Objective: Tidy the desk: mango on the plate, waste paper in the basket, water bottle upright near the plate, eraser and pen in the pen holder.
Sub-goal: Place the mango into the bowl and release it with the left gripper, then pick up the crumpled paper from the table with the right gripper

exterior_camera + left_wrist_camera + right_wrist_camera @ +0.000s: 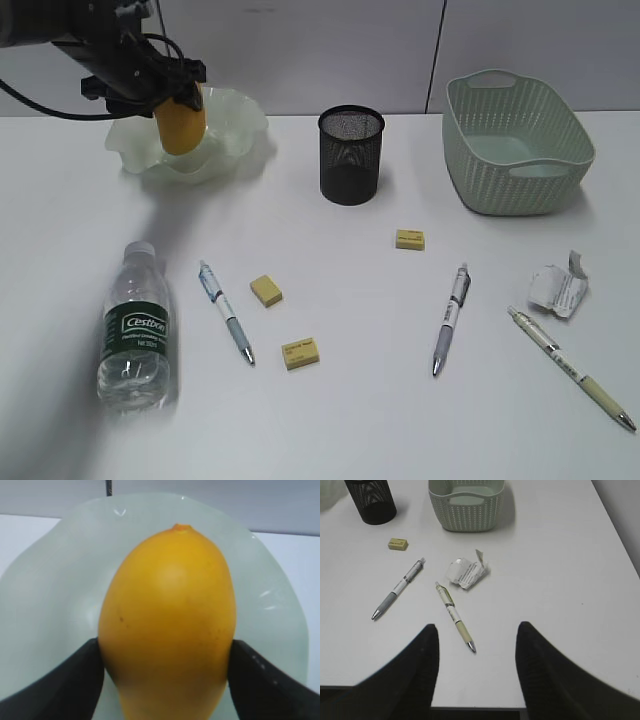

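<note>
Holding the mango (167,625) clamped in the left gripper (178,100) over the plate (235,125), not yet released, right gripper (476,677) open and empty, water bottle (135,330) lying flat, waste paper (558,290), pens, erasers untouched.

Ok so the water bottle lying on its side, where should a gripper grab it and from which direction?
Grip the water bottle from above, across its labelled middle, jaws closing on its left and right flanks. It lies flat on the desk, cap pointing away from the camera, so the round body is open on both sides. The label band is probably firmest.
</note>
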Tool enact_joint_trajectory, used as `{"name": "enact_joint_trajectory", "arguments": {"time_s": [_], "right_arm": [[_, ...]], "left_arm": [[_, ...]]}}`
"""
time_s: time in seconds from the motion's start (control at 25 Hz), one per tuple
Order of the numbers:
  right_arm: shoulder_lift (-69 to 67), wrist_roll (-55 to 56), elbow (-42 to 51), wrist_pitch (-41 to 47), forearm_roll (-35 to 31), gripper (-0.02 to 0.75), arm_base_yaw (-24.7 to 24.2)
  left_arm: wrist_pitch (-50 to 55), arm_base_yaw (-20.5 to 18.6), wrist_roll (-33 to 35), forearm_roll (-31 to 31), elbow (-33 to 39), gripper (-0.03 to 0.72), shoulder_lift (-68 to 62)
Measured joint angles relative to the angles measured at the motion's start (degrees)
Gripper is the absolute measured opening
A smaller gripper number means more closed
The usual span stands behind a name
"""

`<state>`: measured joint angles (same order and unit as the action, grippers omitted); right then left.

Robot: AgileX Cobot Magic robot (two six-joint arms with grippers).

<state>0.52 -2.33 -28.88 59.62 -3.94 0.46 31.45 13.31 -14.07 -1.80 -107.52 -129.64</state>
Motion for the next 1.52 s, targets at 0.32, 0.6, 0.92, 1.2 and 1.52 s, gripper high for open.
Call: {"name": "enact_joint_trajectory", "arguments": {"time_s": [0.32,0.6,0.92,1.2,1.52], "right_arm": [[0.0,0.0,0.0,-0.1,0.0,0.403,0.0],[0.0,0.0,0.0,0.0,0.0,0.403,0.0],[0.0,0.0,0.0,0.0,0.0,0.403,0.0],[0.0,0.0,0.0,0.0,0.0,0.403,0.0],[0.0,0.0,0.0,0.0,0.0,0.403,0.0]], "left_arm": [[-0.4,-0.1,0.0,-0.1,0.0,0.603,-1.8],[-4.8,-0.1,0.0,-0.2,0.0,0.552,-1.8],[-6.9,-0.1,0.0,-0.2,0.0,0.517,-0.9],[6.7,-0.1,0.0,2.2,-0.5,0.659,3.5],[23.1,-0.1,0.0,2.3,-3.9,0.67,3.7]]}}
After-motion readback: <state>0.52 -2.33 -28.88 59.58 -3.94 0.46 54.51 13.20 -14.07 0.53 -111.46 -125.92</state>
